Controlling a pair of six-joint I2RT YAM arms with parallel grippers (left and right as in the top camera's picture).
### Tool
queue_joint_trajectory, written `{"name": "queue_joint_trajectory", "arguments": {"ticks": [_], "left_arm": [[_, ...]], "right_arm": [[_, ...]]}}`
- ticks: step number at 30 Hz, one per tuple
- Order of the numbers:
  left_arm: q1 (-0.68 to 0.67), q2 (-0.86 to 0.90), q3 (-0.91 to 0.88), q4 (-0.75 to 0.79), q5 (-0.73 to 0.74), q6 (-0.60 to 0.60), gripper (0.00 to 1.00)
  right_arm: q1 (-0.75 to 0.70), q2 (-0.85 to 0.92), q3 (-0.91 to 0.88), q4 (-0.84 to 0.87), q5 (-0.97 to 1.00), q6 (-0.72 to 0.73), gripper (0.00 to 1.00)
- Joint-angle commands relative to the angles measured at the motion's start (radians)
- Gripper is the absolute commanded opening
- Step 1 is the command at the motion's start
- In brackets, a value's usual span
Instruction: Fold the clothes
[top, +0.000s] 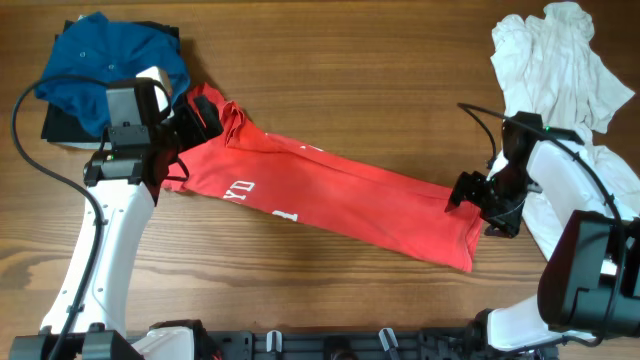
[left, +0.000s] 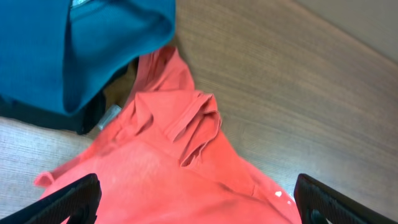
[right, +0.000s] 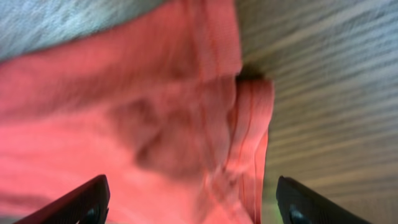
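Claws both spread: our left claw (top: 192, 128) hovers over the collar of the red shirt (top: 335, 192), right claw (top: 478, 203) at its hem; it lies ten-to-four o'clock.

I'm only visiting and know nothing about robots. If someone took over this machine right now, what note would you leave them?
Left gripper: open, at the collar end of the red shirt.
Right gripper: open, at the shirt's hem end.
Things: the red shirt lies across the table as a long narrow strip. A blue garment sits bunched far left, and the white clothes are heaped on the right.
Done: the red shirt looks folded lengthwise.
Left: probably fold the strip end to end, then fold the white heap.
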Motion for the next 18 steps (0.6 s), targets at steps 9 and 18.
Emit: {"name": "queue_joint_trajectory", "arguments": {"ticks": [9, 18], "left_arm": [[0.003, -0.002, 0.015, 0.003, -0.006, 0.02, 1.0], [0.003, -0.002, 0.015, 0.003, -0.007, 0.02, 1.0]], "right_arm": [[0.001, -0.011, -0.171, 0.201, 0.05, 0.143, 0.31], [-0.023, -0.011, -0.138, 0.318, 0.053, 0.092, 0.04]]}}
